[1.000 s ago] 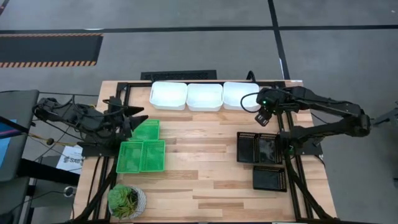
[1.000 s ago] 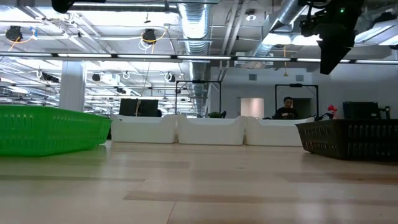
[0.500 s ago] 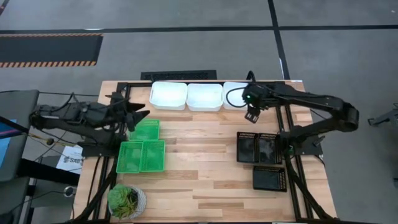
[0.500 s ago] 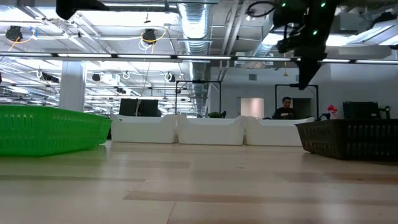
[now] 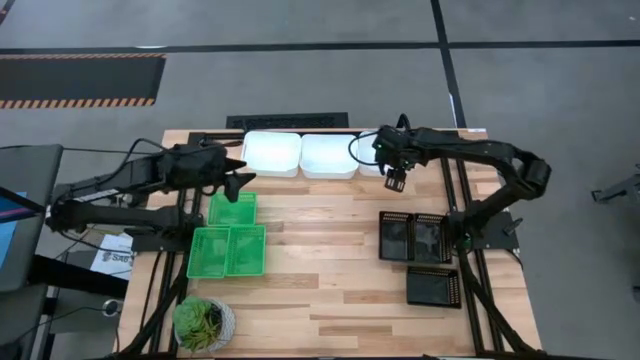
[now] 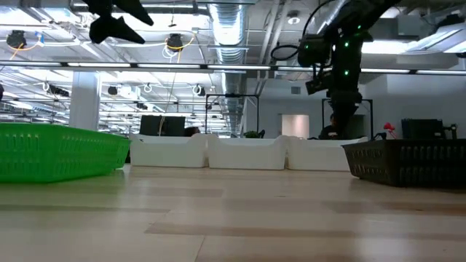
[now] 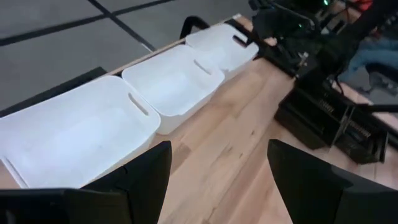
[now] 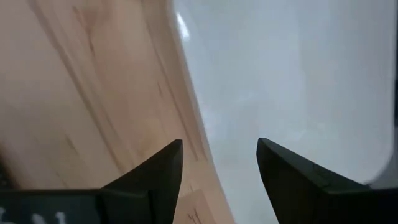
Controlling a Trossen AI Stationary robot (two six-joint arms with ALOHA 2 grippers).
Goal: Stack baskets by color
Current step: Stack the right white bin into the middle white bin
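Since a second ago both arms have come inward: the right gripper [image 5: 393,180] has moved from beside the right end of the right white basket [image 5: 372,165] to its near edge, and the left gripper [image 5: 238,181] has pushed out over the gap between the left white basket [image 5: 271,154] and the green ones.

I judge the right arm goes for that white basket first, because its fingers [image 8: 155,171] stand wide apart and hold nothing, one on the wood side and one on the basket side of the rim, as if to pinch the wall. The left fingers [image 7: 146,174] are also spread and empty, aimed along the white row, perhaps to take the left one.

Nothing is stacked yet. Three white baskets sit side by side at the far edge of the worktop [image 5: 320,260], with the middle one [image 5: 329,155] between the other two. Three green baskets [image 5: 227,250] lie close together on the left, three black ones [image 5: 418,238] on the right, and a plant [image 5: 204,323] is at the near left corner.

The high view gives the whole layout, but not the height of the fingers. The low view shows the right gripper hanging above the white row, not touching. Only the right wrist view shows the rim between the fingers.
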